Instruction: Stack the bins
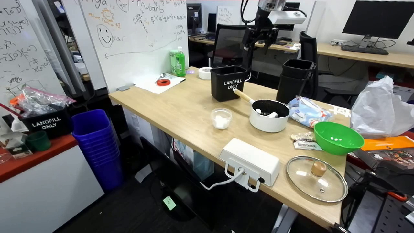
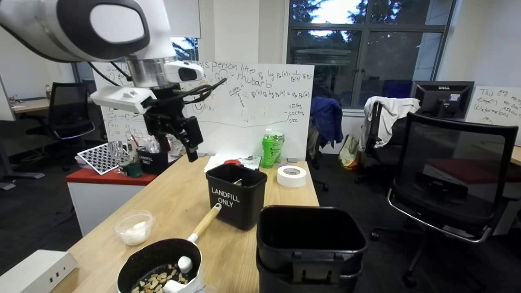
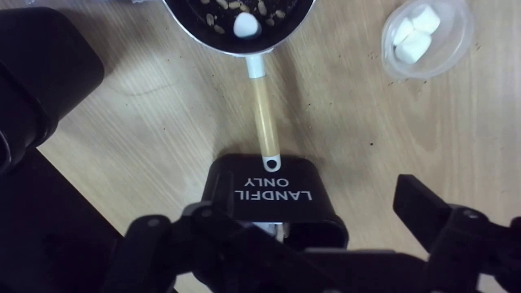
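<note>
At the front of an exterior view, two black bins [image 2: 311, 249] stand nested on the table [image 2: 175, 203]; beyond sits a LANDFILL ONLY bin [image 2: 240, 205]; the gripper [image 2: 178, 150] hangs higher, fingers wide apart; farther back stands a whiteboard [image 2: 244, 136].

A LANDFILL ONLY bin [image 1: 227, 84] stands on the counter [image 1: 181, 103] near two nested black bins [image 1: 293, 82]; the pincer [image 1: 257, 51] hangs higher.
</note>
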